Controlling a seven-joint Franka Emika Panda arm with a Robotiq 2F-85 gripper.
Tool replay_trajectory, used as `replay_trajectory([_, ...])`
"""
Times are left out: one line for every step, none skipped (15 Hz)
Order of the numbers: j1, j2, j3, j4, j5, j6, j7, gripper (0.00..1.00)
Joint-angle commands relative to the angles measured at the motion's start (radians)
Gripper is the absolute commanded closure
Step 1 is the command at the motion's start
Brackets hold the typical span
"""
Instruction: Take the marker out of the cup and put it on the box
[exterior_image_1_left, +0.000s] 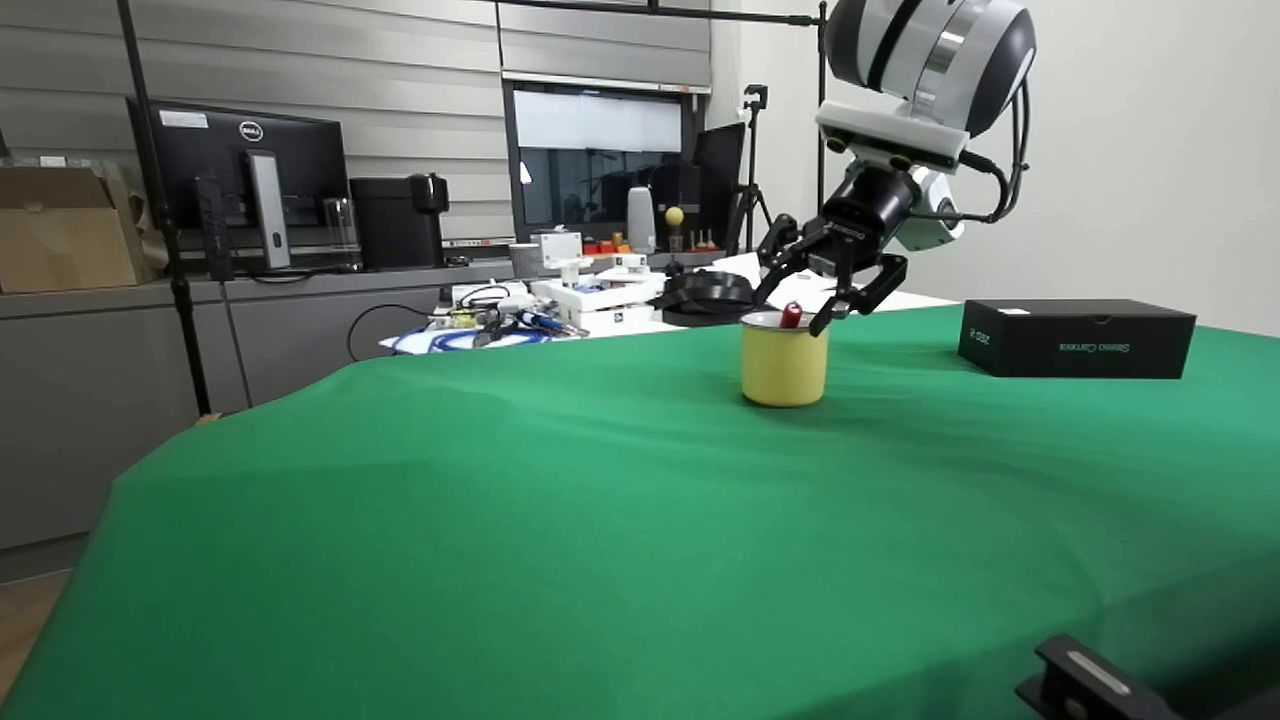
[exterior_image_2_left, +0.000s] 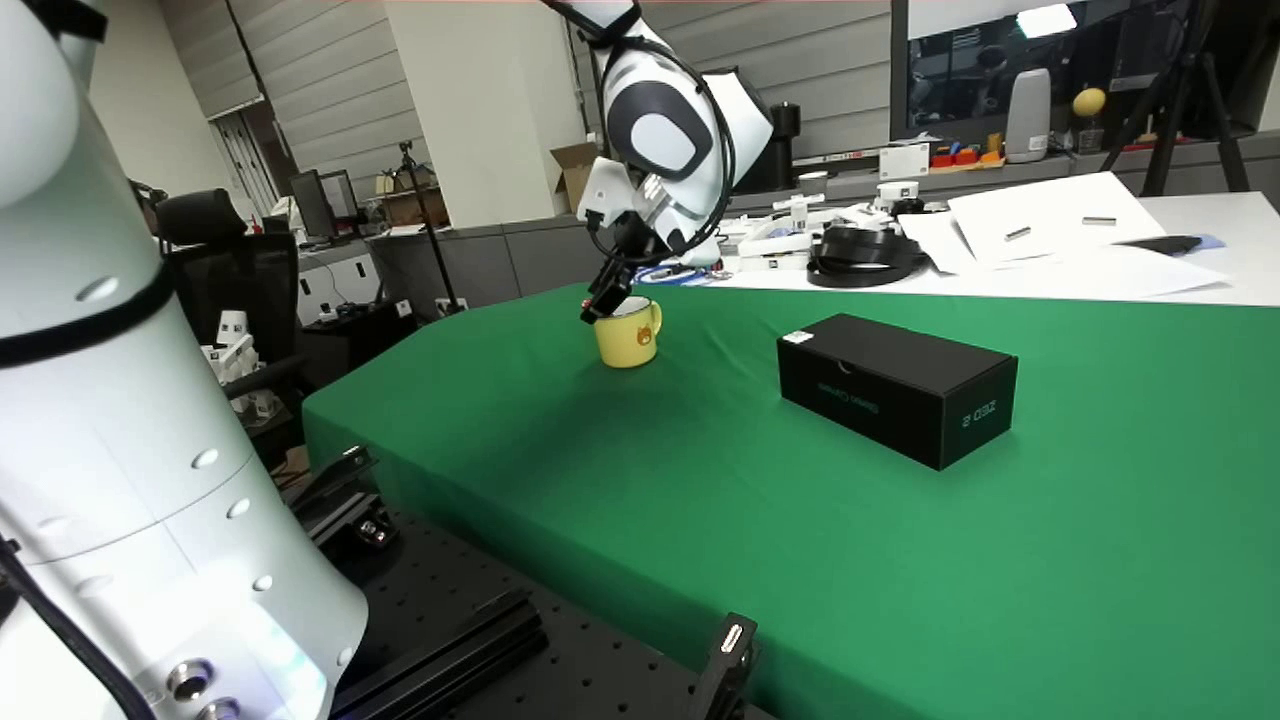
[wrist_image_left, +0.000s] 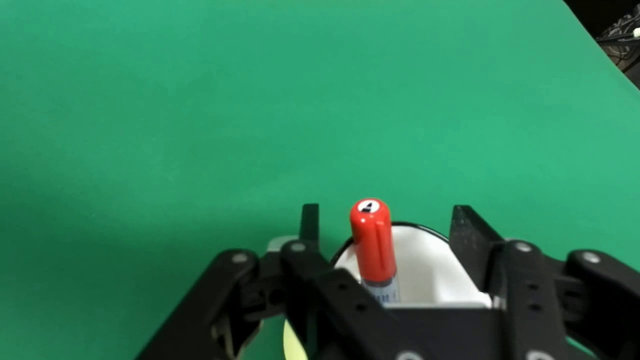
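The yellow cup (exterior_image_1_left: 783, 370) stands upright on the green cloth; it also shows in an exterior view (exterior_image_2_left: 628, 342). Its white inside (wrist_image_left: 425, 260) faces the wrist camera. The marker (wrist_image_left: 374, 245) stands in the cup with its red cap above the rim; the cap also shows in an exterior view (exterior_image_1_left: 791, 316). My gripper (wrist_image_left: 386, 212) is open, with one finger on each side of the cap and gaps on both sides. The marker's lower part is hidden. The black box (exterior_image_1_left: 1085, 340) lies flat apart from the cup, also in an exterior view (exterior_image_2_left: 895, 385).
The green cloth (exterior_image_2_left: 620, 500) covers the table, with its edge at the wrist view's upper right. Black clamps (exterior_image_2_left: 728, 655) sit near the robot base (exterior_image_2_left: 150, 480). Behind is a white table with papers (exterior_image_2_left: 1060, 220) and a black coil (exterior_image_2_left: 865, 258).
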Motion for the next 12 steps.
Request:
replay_trajectory([0.003, 0.015, 0.000, 0.023, 0.012, -0.009, 0.013, 0.61])
replay_trajectory([0.004, 0.015, 0.000, 0.022, 0.012, -0.007, 0.013, 0.69])
replay_trajectory([0.004, 0.014, 0.000, 0.023, 0.012, -0.007, 0.013, 0.75])
replay_trajectory([0.005, 0.013, 0.000, 0.022, 0.012, -0.006, 0.013, 0.81])
replay_trajectory([0.006, 0.013, 0.000, 0.022, 0.011, -0.005, 0.013, 0.89])
replay_trajectory([0.006, 0.012, 0.000, 0.022, 0.011, -0.005, 0.013, 0.95])
replay_trajectory([0.007, 0.009, 0.000, 0.021, 0.010, -0.006, 0.014, 0.99])
replay_trajectory([0.008, 0.005, 0.001, 0.020, 0.010, -0.006, 0.015, 0.95])
replay_trajectory([0.011, -0.003, 0.002, 0.018, 0.008, -0.006, 0.018, 0.95])
replay_trajectory([0.013, -0.009, 0.003, 0.018, 0.006, -0.008, 0.020, 0.95])
replay_trajectory([0.017, -0.018, 0.005, 0.019, 0.002, -0.011, 0.023, 0.95])
replay_trajectory([0.020, -0.025, 0.006, 0.019, 0.001, -0.011, 0.024, 0.95])
